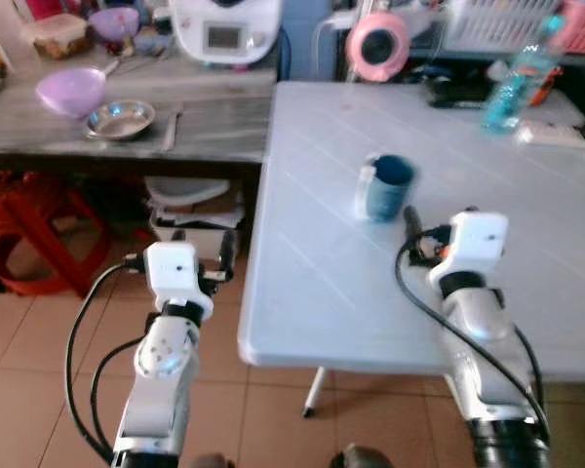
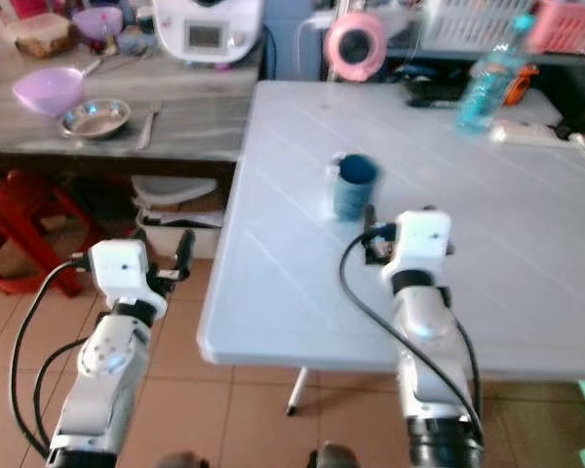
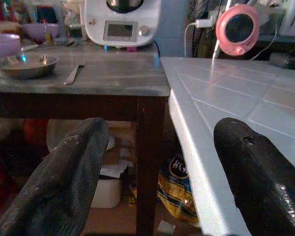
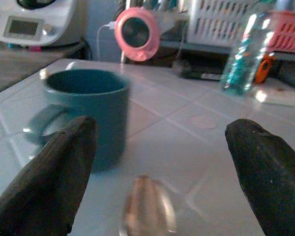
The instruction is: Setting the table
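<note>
Your right gripper (image 1: 421, 226) sits above the white tabletop (image 1: 312, 283), just short of the blue mug (image 1: 386, 187).
Left wrist: left gripper (image 3: 157, 162), jaws wide, off the tabletop edge. Right wrist: jaws wide, mug ahead, spoon (image 4: 147, 210) between them.

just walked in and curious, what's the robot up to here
The robot stands at the near edge of a white table, setting it. Its right gripper is open over the table, just short of a blue mug, holding nothing. A spoon lies on the table between its fingers. The left gripper is open too, off the table's edge beside a wooden side table that carries a metal bowl, a fork and a purple bowl.
</note>
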Controlling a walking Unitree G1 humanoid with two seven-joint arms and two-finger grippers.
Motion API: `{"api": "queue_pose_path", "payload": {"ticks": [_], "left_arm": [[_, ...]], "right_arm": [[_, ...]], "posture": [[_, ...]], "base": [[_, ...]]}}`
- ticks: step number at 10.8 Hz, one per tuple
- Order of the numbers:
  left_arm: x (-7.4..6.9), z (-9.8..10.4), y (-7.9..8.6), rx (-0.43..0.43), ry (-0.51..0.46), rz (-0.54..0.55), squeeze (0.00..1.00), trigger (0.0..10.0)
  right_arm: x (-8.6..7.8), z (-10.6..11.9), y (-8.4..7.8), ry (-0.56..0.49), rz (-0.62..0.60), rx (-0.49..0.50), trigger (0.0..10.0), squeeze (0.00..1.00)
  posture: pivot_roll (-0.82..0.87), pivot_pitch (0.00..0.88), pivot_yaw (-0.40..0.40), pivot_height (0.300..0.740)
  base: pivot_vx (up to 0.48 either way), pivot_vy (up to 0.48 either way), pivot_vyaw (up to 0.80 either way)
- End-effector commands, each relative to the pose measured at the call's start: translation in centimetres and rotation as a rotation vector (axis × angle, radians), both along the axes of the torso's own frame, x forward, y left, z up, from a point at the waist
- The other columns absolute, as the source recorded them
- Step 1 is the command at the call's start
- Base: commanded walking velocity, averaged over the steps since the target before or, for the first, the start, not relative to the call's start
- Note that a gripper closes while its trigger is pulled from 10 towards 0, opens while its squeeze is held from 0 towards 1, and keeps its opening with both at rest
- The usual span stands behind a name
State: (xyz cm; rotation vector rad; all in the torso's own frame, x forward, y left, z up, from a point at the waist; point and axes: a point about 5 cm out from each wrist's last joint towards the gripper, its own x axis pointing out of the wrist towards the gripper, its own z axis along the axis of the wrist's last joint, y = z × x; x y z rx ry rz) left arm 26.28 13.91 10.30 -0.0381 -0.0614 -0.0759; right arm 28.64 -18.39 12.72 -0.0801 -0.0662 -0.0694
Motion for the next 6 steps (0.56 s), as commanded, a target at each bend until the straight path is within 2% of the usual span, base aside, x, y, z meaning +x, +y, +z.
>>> {"api": "queue_pose_path", "payload": {"ticks": [1,2,3,4,6], "left_arm": [[-0.1,0.1,0.6,0.014,-0.004,0.011,0.00,10.0],[-0.2,0.2,0.6,0.013,-0.002,0.009,0.00,10.0],[-0.4,0.2,0.6,0.018,0.004,0.005,0.00,10.0],[-0.6,0.2,0.8,0.025,0.008,0.003,0.00,10.0],[-0.9,0.2,1.0,0.032,0.015,0.005,0.00,10.0]], "right_arm": [[0.0,-0.3,0.4,0.009,0.008,-0.003,10.0,0.00],[-0.1,-0.9,0.3,0.046,0.001,-0.011,10.0,0.00],[-0.2,-2.4,-0.2,0.136,-0.023,-0.024,10.0,0.00],[-0.3,-3.2,-0.6,0.183,-0.037,0.031,10.0,0.00],[-0.6,-4.1,-0.8,0.243,-0.041,0.021,10.0,0.00]], "posture": [[-0.04,0.038,0.003,0.740],[-0.03,0.053,0.007,0.740],[-0.02,0.066,0.012,0.740],[-0.02,0.072,0.014,0.740],[-0.01,0.089,0.020,0.740]], "base": [[0.000,0.000,0.00],[0.000,0.000,0.00],[0.000,0.000,0.00],[0.000,0.000,0.00],[0.000,0.000,0.00]]}}
